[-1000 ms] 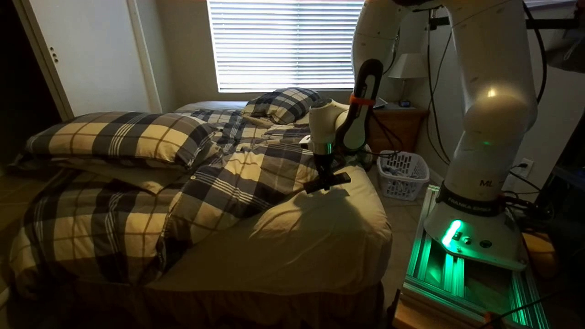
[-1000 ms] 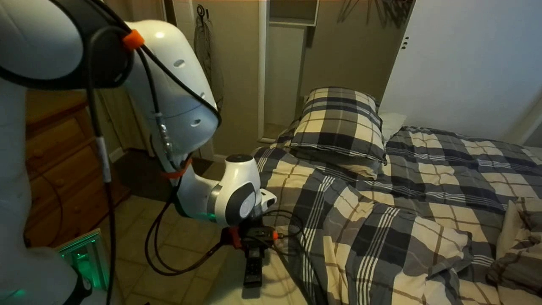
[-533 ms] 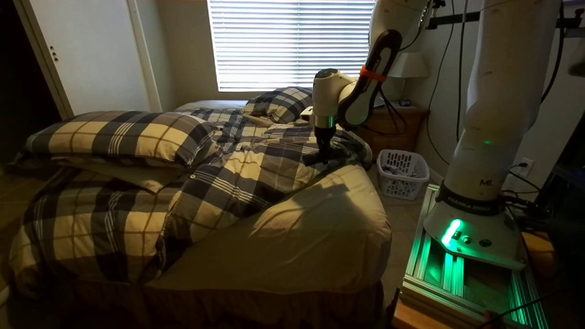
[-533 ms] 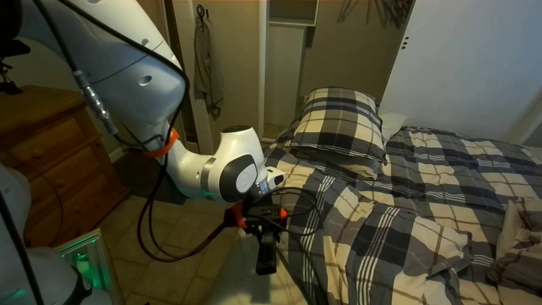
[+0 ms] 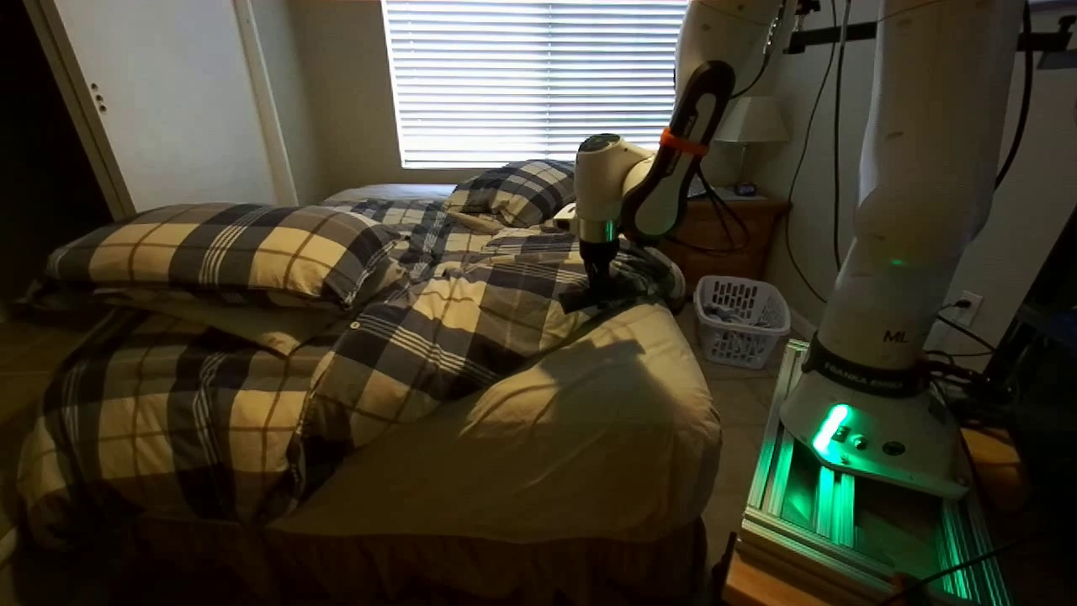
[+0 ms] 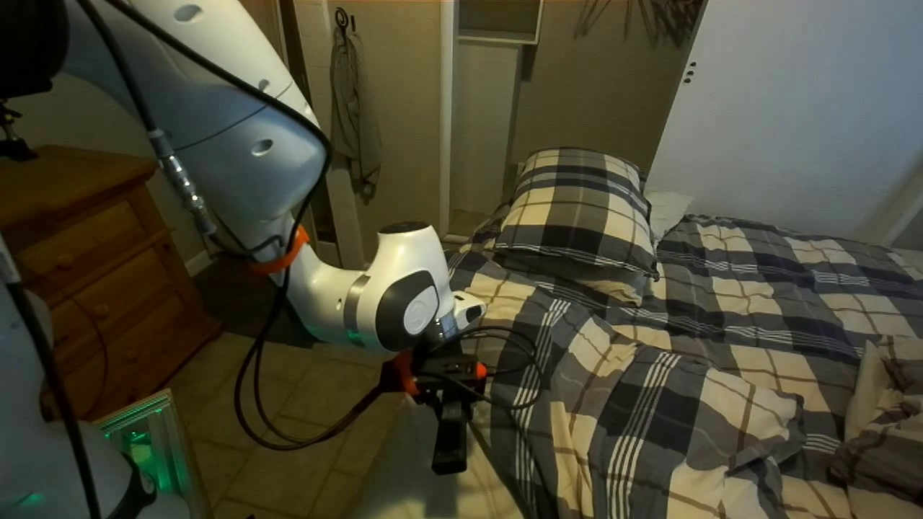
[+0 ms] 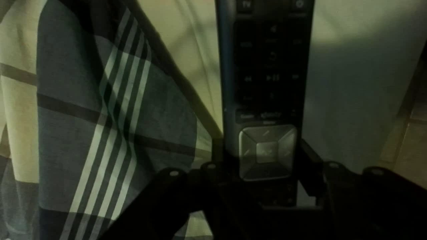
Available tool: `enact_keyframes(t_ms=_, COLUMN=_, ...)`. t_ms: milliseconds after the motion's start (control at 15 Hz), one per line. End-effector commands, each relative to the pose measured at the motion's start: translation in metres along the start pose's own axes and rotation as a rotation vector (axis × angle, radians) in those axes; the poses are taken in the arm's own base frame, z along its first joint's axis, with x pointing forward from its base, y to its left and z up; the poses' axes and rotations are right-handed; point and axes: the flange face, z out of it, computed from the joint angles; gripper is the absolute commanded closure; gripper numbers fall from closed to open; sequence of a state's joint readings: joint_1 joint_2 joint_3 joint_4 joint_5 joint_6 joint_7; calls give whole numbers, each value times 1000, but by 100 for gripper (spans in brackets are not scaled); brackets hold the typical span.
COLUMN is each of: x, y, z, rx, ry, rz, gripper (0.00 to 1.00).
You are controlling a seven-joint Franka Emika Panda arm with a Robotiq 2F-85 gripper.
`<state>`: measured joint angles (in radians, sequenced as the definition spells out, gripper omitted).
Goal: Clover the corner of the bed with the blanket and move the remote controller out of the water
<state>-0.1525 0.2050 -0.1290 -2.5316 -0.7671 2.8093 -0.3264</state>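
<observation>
Your gripper [image 7: 263, 154] holds the remote [image 7: 267, 83] by its sides, above the bed [image 5: 505, 454]. In an exterior view you see the corner [image 5: 669, 459] bare, the blanket [image 5: 446, 328] lying slantwise beside it

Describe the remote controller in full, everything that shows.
The remote controller is a slim black bar, seemingly plastic, with a silver, squarish direction pad. Small pale symbols mark its buttons; "TV" and play/pause are legible, others blurred. The wrist view crops one end. The tool grips it across its width, around the pad, button side toward the wrist camera. It appears held clear of the bare mattress, beside the blanket; nothing else visibly touches it.
</observation>
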Motion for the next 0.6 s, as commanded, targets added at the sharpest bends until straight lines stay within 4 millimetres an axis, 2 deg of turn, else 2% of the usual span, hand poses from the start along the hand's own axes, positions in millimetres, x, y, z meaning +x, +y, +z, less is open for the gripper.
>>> enact_keyframes(t_ms=0, x=-7, y=34, z=-25, rx=-73, ry=36, rz=56, gripper=72)
enact_keyframes(t_ms=267, x=-17, y=90, z=-60, rx=-188, ry=76, rz=92, gripper=72)
enact_keyframes(t_ms=533, x=3, y=135, z=-92, rx=-275, ry=158, rz=86, gripper=72)
